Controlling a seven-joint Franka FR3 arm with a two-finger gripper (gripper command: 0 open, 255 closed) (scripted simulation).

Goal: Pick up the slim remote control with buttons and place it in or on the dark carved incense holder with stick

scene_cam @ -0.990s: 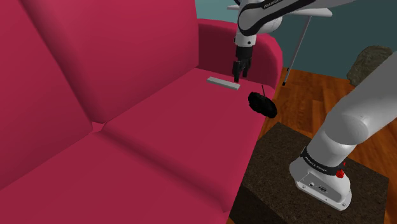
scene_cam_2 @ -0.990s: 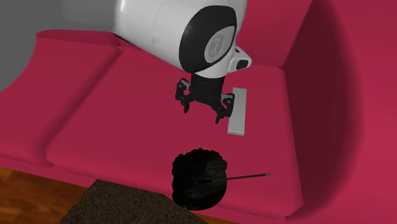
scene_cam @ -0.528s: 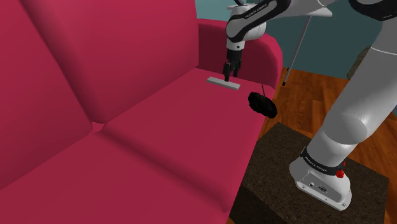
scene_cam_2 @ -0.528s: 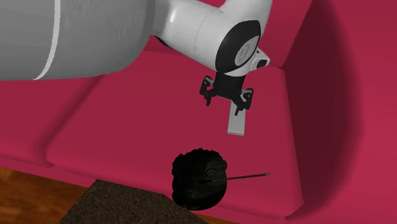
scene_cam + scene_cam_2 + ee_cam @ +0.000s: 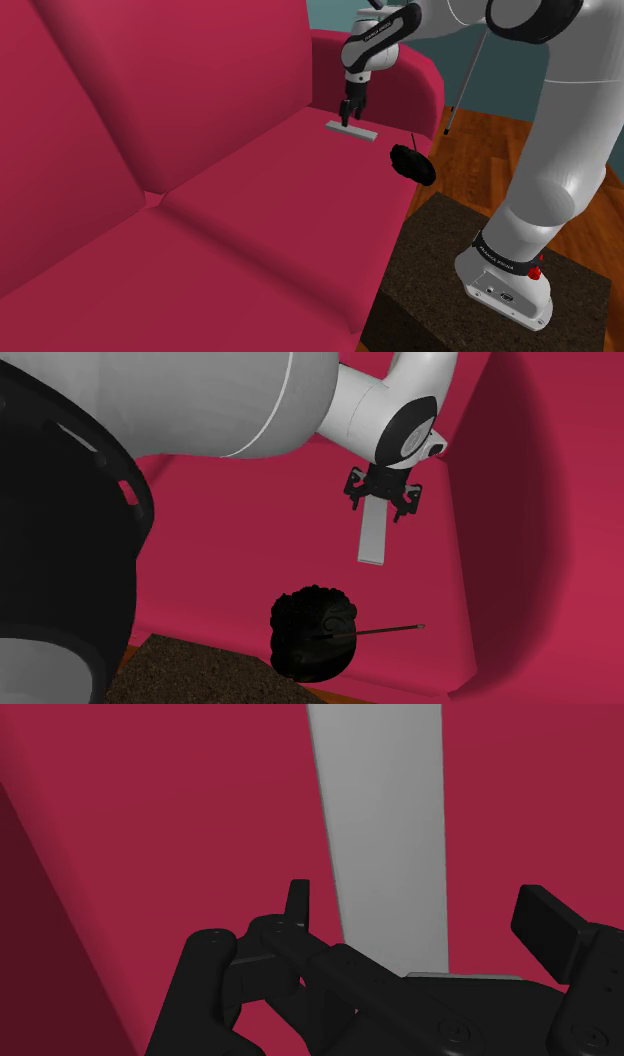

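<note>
Remote control (image 5: 371,540): plain grey flat slab, lying flat on the red sofa seat (image 5: 250,200) near the armrest. It is apart from the black incense holder (image 5: 313,632) at the seat's front edge. Gripper (image 5: 418,904) is over the remote's end farther from the holder, fingers spread either side of the narrow width and touching neither edge, so nothing is gripped. Likely light, rigid and thin, with smooth, somewhat slippery sides. Pinch across the width, nearer mid-length than the end, or it may pivot. The holder's stick (image 5: 385,629) juts sideways, so keep clear when placing.
</note>
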